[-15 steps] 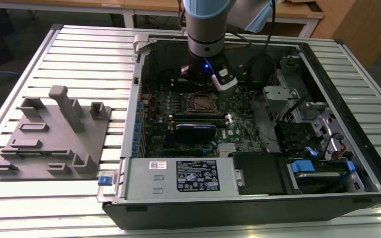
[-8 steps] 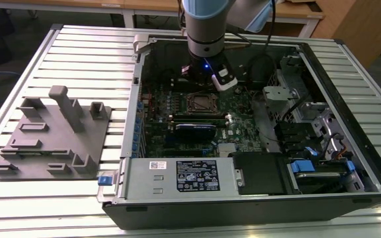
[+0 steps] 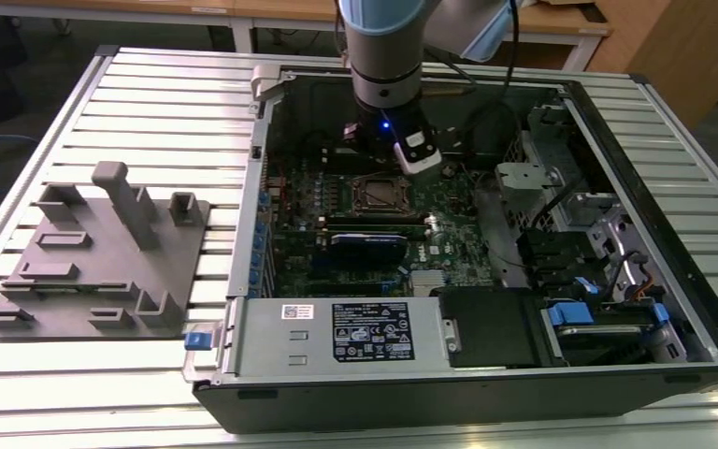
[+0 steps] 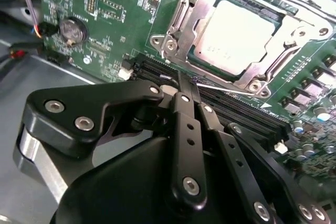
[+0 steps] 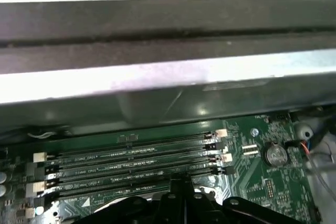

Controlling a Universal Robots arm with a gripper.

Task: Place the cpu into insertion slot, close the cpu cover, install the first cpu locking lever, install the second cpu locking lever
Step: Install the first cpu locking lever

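Closest to the lens in the second wrist view, met the claw (image 4: 181, 81): black linkage bars converging on fingertips drawn fully together, with nothing seen gripped between them. Hung low over the black memory slots (image 4: 247, 114), tips just short of the near edge of the insertion slot (image 4: 198, 59); could not tell whether touching anything. Just beyond the tips, noted a thin silvery locking lever (image 4: 220, 87) running along that edge, latched or not impossible to say. Past it, found the cpu (image 4: 239, 30), grey metal top up, seated flat in the insertion slot. Saw the cpu cover (image 4: 176, 27) folded down around it, the chip showing through the square cut-out. Farther off on the green motherboard (image 4: 121, 9), spotted a round coin battery (image 4: 72, 30).

In the first wrist view, saw the claw (image 5: 182, 184), tips closed, over the memory slots (image 5: 131, 163), and behind them the grey wall of the computer case (image 5: 168, 77).

In the exterior view, lower middle of the frame, took in the power supply (image 3: 334, 332) at the near side of the case. Mid-frame, made out the insertion slot on the board, and above it the arm (image 3: 384, 56) reaching down from the upper middle. At the exterior view's left, logged a grey fixture (image 3: 97, 253) resting on the ribbed worktop (image 3: 147, 94).
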